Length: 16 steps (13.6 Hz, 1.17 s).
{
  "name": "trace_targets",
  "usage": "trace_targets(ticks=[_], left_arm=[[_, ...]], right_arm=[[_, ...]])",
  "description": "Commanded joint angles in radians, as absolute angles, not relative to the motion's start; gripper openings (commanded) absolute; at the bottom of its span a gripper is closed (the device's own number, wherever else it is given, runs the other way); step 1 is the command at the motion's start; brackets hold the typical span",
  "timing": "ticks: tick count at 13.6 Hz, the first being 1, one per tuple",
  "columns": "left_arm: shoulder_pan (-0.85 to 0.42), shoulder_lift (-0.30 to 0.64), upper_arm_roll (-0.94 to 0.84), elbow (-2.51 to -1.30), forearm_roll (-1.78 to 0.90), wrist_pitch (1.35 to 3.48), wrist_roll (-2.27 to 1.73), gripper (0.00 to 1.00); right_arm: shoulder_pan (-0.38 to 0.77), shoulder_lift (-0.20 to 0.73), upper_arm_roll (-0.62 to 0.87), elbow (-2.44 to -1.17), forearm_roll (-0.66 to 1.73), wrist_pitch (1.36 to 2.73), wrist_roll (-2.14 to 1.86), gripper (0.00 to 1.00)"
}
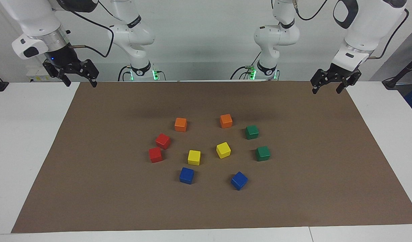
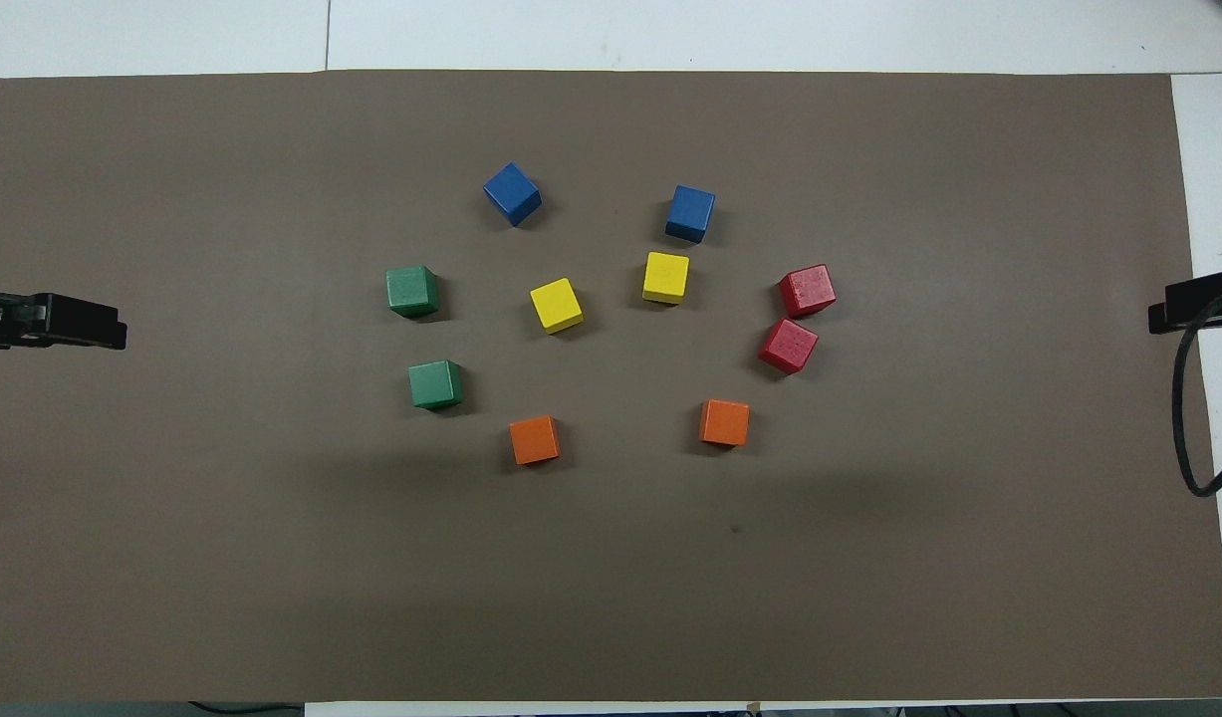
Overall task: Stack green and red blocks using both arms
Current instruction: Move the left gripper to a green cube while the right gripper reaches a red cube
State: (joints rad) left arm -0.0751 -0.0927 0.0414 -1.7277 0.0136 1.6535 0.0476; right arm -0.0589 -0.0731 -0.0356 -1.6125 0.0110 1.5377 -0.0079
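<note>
Brown paper mat [image 1: 91, 188] covers most of the white desk [image 1: 28, 141]; ten small matte cubes sit loosely ringed mid-mat, none stacked. Two dark green cubes lie toward the left arm's end: one nearer the robots [image 1: 252, 132] [image 2: 434, 384], one farther [image 1: 262, 153] [image 2: 411, 291], apart from each other. Two bright red cubes lie toward the right arm's end: nearer one [image 1: 163, 140] [image 2: 789, 346], farther one [image 1: 155, 154] [image 2: 807, 290], just beside each other. Two orange cubes [image 1: 180, 124] [image 1: 226, 121] are nearest the robots, two yellow cubes [image 1: 194, 157] [image 1: 223, 150] in the middle, two blue cubes [image 1: 186, 175] [image 1: 239, 180] farthest. Left black two-finger gripper [image 1: 327, 85] [image 2: 48, 321] hangs raised over the mat's edge at its own end, jaws spread, holding nothing. Right black two-finger gripper [image 1: 80, 80] [image 2: 1196, 302] hangs raised over the mat's edge at its end, jaws spread, holding nothing. Both white arms wait.
</note>
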Motion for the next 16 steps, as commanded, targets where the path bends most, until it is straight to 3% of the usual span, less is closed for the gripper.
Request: trace_targets(ticks=[1,5,7,10,14,16], left_arm=[[-0.083,-0.110,0.044,-1.741,0.031,1.658,0.046,1.00],[-0.092,-0.115,0.041,-1.753,0.029,1.660,-0.018,1.00],[-0.139,-0.149,0.037,-1.854,0.023,1.779,-0.171,1.00],[-0.221,-0.144,0.037,-1.971,0.021,1.922,-0.224,1.00],[-0.356,-0.016,0.035,-2.039,0.018,2.109,-0.403,1.00],[-0.364,0.020,0.034,-2.072,0.018,2.176,-0.416,1.00]], right_arm=[[-0.074,-0.101,-0.025,-1.651,0.005,1.562,0.014,1.00],[-0.068,-0.104,-0.021,-1.658,0.005,1.566,0.020,1.00],[-0.049,-0.126,-0.015,-1.704,0.008,1.584,0.067,1.00],[0.087,-0.134,-0.015,-1.804,0.008,1.731,0.274,1.00],[0.193,-0.066,-0.015,-1.858,0.011,1.877,0.529,1.00],[0.218,-0.016,-0.015,-1.859,0.011,1.882,0.598,1.00]])
